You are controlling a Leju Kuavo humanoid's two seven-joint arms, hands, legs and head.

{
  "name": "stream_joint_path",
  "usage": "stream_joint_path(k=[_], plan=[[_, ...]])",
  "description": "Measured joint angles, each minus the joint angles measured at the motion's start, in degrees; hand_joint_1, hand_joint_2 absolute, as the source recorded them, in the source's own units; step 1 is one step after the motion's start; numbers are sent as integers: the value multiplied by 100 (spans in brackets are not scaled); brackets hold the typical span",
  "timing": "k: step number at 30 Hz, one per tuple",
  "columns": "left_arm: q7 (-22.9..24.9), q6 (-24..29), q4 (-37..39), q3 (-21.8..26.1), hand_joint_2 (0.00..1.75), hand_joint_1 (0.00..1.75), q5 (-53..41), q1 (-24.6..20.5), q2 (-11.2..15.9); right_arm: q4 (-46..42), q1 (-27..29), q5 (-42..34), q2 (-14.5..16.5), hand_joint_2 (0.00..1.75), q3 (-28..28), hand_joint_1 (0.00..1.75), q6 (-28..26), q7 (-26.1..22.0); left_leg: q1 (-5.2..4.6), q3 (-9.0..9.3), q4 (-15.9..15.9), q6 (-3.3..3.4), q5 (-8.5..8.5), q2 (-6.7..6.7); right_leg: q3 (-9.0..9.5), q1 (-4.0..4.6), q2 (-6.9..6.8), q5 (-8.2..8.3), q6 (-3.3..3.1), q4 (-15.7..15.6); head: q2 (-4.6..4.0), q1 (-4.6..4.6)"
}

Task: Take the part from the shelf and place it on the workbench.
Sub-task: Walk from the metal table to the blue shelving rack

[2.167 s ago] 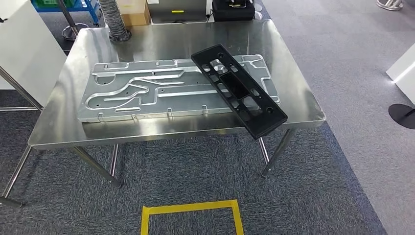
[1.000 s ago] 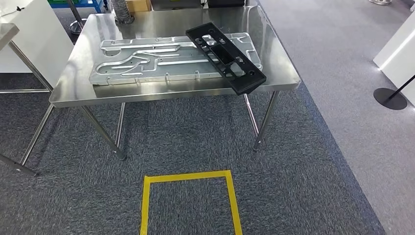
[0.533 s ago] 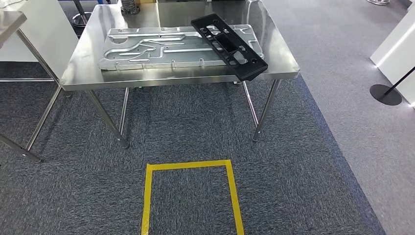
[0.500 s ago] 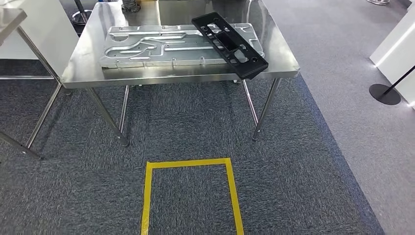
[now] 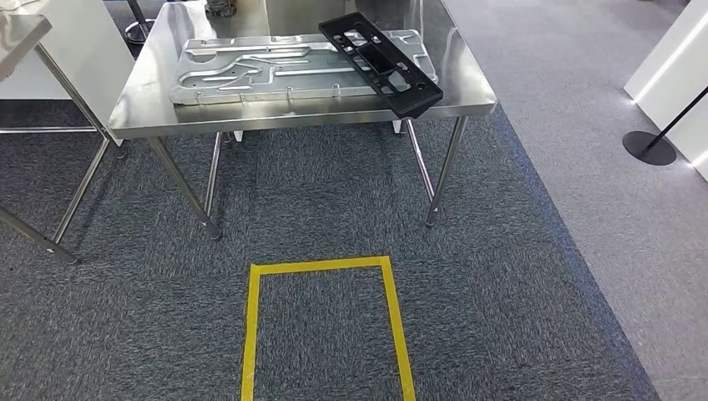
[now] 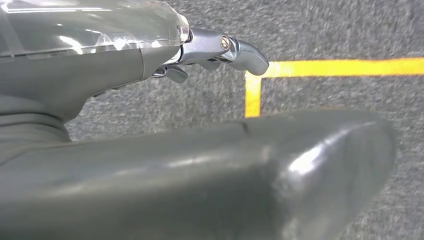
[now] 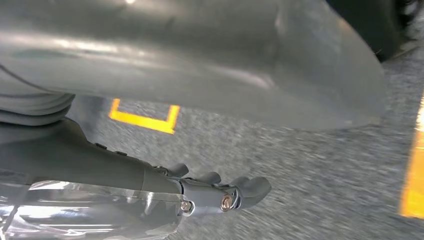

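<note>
A long black part [image 5: 380, 63] with several cut-outs lies slantwise on the steel workbench [image 5: 150, 96], resting across the right end of a large machined aluminium plate [image 5: 250, 71]. Its near end reaches the bench's front edge. In the left wrist view my left hand [image 6: 150, 155] hangs over the carpet, thumb and fingers [image 6: 225, 50] apart, holding nothing. My right hand [image 7: 150, 60] hangs the same way in the right wrist view, its fingers [image 7: 235, 195] spread from the thumb with nothing between them.
A yellow tape square [image 5: 321, 266] marks the grey carpet in front of the bench. A second steel table [image 5: 21, 33] stands at the left. At the right are a white panel [image 5: 668, 75] and a round black stand base [image 5: 649, 148].
The whole picture has shifted: the camera has backed away from the workbench, which now sits higher and smaller. The black part lies on the plate as before.
</note>
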Motion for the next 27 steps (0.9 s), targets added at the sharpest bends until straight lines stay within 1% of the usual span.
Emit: stream_joint_path(k=[1,2,3,4,5,6,7,8,9,10,11,12,13,15,16,17,20,23,26,27], plan=[[10,2,0,-5,0,0,-7,2,-1,2,2,-21,1,0,-34,0,11,39,9,-108,286,-23,-232,-13,-39,-7,-10,44,-26,-6,0,0],[18,2,0,-14,0,0,-16,5,-2,3,2,-38,1,0,-63,0,12,63,17,-237,657,-46,-488,-21,-90,-5,-10,77,-45,4,0,0],[26,3,0,-26,0,0,-27,9,-3,3,3,-57,1,0,-92,0,10,77,29,-356,1043,-68,-687,-23,-144,-1,-12,105,-48,23,0,0],[35,5,0,-39,0,0,-37,12,-3,3,3,-79,1,44,-119,0,8,86,40,-418,1318,-85,-776,-23,-197,2,-12,128,-45,48,0,1],[44,9,0,-52,0,0,-47,15,-3,4,4,-100,1,87,-148,0,5,92,48,-384,1399,-98,-752,-22,-248,2,-12,147,-36,81,0,1],[59,14,0,-64,0,0,-55,16,-2,5,4,-121,2,131,-179,0,0,101,54,-232,1238,-104,-634,-22,-296,-1,-11,159,-25,121,0,1],[72,19,0,-74,0,0,-63,14,0,7,3,-145,4,175,-209,0,-6,112,60,19,874,-105,-474,-21,-339,-7,-10,162,-12,170,0,1],[84,25,0,-82,0,0,-73,9,1,7,1,-167,8,175,-237,0,-14,124,71,289,437,-118,-390,-25,-383,5,-9,157,5,233,0,1],[95,29,1,-89,0,0,-85,1,-2,8,-2,-187,10,175,-265,0,-25,134,83,492,87,-101,-323,-37,-432,19,-5,141,14,306,0,1],[102,32,2,-93,0,0,-98,-3,-5,9,-6,-201,12,175,-290,0,-37,138,93,601,-123,-77,-324,-46,-475,41,-2,129,24,366,0,2],[114,33,3,-97,0,0,-111,-4,-9,9,-8,-211,13,175,-315,0,-52,147,98,623,-196,-56,-352,-54,-510,66,5,124,31,409,0,2],[140,36,4,-99,44,0,-122,-3,-13,9,-9,-219,11,175,-340,0,-72,168,93,603,-186,-16,-331,-58,-534,71,12,129,38,427,0,3],[191,45,4,-102,87,0,-130,-5,-12,10,-7,-225,14,175,-361,0,-96,199,83,589,-181,-1,-334,-53,-545,72,15,147,55,424,0,3],[320,74,4,-109,175,0,-134,-24,-11,11,-4,-232,21,87,-394,0,-148,270,59,571,-179,25,-305,-51,-562,53,20,177,92,413,0,3],[374,89,3,-113,175,0,-136,-32,-10,12,-2,-234,26,44,-403,0,-167,287,49,562,-178,35,-298,-50,-569,44,21,189,108,409,0,3],[406,96,3,-118,175,0,-137,-39,-9,13,-2,-244,27,44,-411,0,-180,282,41,555,-177,44,-293,-50,-573,36,23,198,120,406,0,3],[485,118,3,-130,175,0,-142,-58,-8,14,-2,-288,33,175,-454,0,-190,180,24,545,-173,64,-280,-49,-579,21,27,216,144,403,0,3],[586,152,2,-216,175,0,-88,-58,-3,13,15,-349,36,175,-468,0,-190,116,16,542,-171,75,-272,-48,-583,13,27,229,162,402,0,3],[682,182,-3,-508,175,0,160,-9,23,8,60,-566,34,175,-344,0,-190,102,15,541,-171,76,-267,-48,-586,11,27,234,167,402,0,3],[715,189,-5,-610,131,0,265,11,34,2,76,-656,33,131,-287,0,-190,102,15,541,-171,75,-266,-48,-587,11,27,235,167,402,0,3]])
